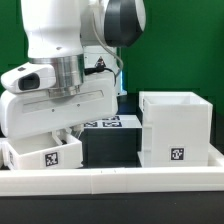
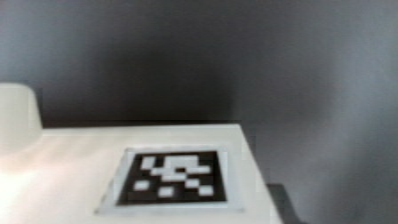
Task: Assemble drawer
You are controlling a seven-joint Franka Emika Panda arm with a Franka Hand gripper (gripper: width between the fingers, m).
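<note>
The drawer's tall white cube-shaped housing point(image 1: 175, 125) stands at the exterior view's right, open at the top, with a square tag on its front. A small white tray point(image 1: 50, 155) with a tag lies at the lower left, slightly tilted. My gripper point(image 1: 63, 134) hangs right over this tray, its fingertips down at the tray's top edge; the hand hides the gap between them. The wrist view shows a white tagged surface point(image 2: 175, 178) very close, with no fingers in sight. A second white piece point(image 1: 8, 152) shows at the left edge, mostly hidden.
A long low white rail point(image 1: 120, 181) runs along the front of the black table. The marker board point(image 1: 108, 123) lies behind, between the arm and the housing. A green wall stands at the back.
</note>
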